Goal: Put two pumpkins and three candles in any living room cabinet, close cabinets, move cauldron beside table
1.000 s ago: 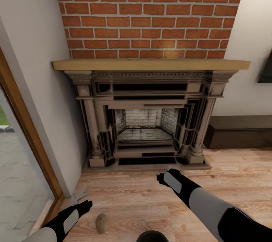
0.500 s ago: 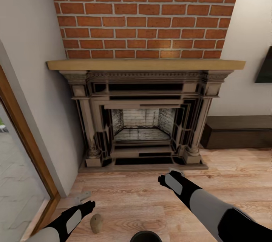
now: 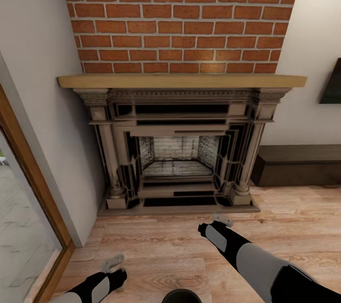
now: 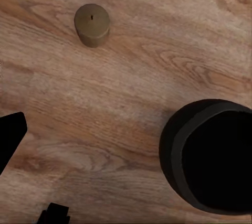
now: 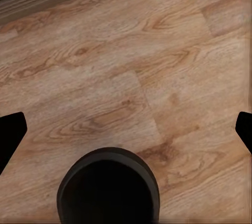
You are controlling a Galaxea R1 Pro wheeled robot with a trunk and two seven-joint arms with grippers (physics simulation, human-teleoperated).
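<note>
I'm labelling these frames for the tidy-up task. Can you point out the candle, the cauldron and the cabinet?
candle [image 4: 92, 23], left wrist view, on its flat top by the wick.
cauldron [image 4: 176, 135], left wrist view, on its black rim.
cabinet [image 3: 298, 154], head view, on its dark top, right of the fireplace.

No text, label, brand, number or sign can be read anywhere in these pictures. The brick wall [image 3: 182, 14], the wooden mantel shelf [image 3: 182, 81] and the fireplace surround [image 3: 180, 151] carry only carved and painted pattern, and the candle [image 4: 92, 23] and cauldron [image 4: 210, 156] on the plank floor [image 5: 131, 77] are plain. The dark panel [image 3: 333, 83] at the right edge may carry something, but too little of it shows to tell.
</note>
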